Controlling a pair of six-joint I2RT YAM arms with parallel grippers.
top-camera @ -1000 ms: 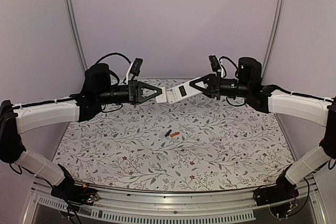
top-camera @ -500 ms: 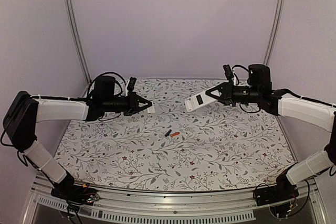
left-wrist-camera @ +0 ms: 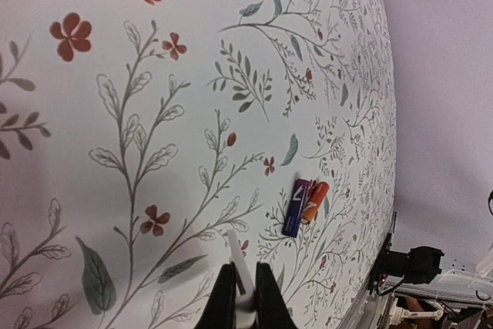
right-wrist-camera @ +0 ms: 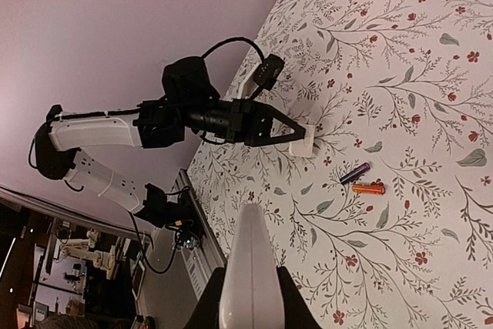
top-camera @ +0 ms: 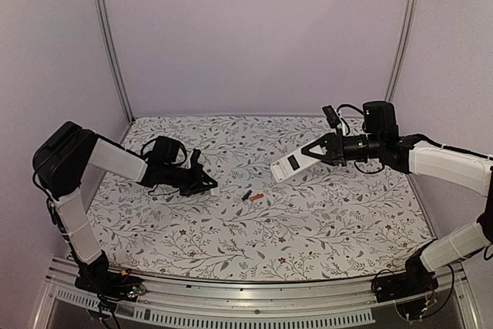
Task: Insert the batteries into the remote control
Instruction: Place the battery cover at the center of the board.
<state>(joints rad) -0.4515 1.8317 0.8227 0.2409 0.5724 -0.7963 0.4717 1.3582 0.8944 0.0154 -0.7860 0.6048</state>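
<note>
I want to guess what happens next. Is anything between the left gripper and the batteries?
Only bare flowered tablecloth lies between the left gripper, shut on a thin white cover, and the batteries. The left wrist view shows it.

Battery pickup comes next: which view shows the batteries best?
Left wrist: the batteries are largest and sharpest there, lying side by side on the table, the dark one beside the orange one. Top external shows them only as tiny specks; right wrist shows them small but distinct.
</note>
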